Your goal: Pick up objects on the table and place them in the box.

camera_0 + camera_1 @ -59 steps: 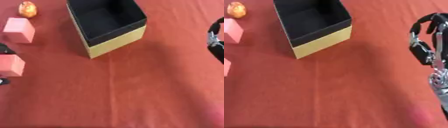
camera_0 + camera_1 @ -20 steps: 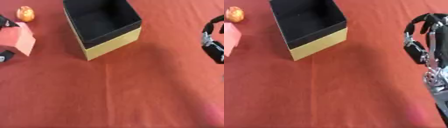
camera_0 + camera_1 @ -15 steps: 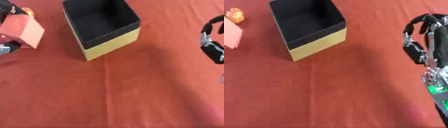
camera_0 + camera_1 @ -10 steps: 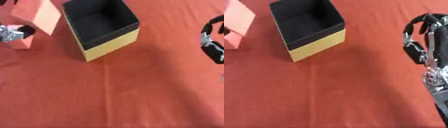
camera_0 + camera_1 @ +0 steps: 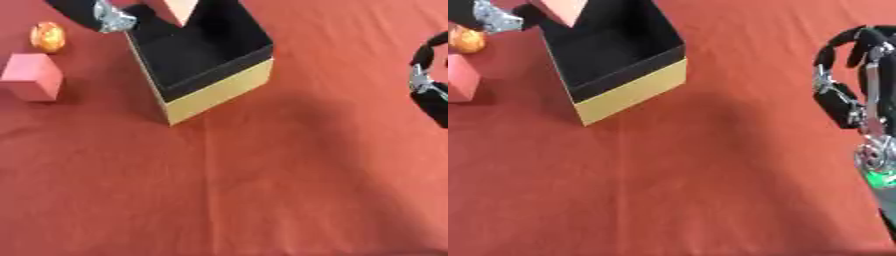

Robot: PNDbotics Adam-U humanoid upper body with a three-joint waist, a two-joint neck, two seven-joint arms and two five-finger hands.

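Pink block (image 5: 181,8), lifted off the bench (image 5: 262,190) a second ago, now hangs over the open box (image 5: 199,60) pinched by the left hand (image 5: 101,15), so release comes next; right hand (image 5: 852,85) idles curled, empty.

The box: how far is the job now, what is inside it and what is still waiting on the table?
Nothing shows inside the box yet; what shows of its black interior is bare. In hand: the left hand holds a pink block above the box's opening, not released. Left: a second pink block and a small orange object on the red cloth beside the box. The right hand is idle, fingers curled.
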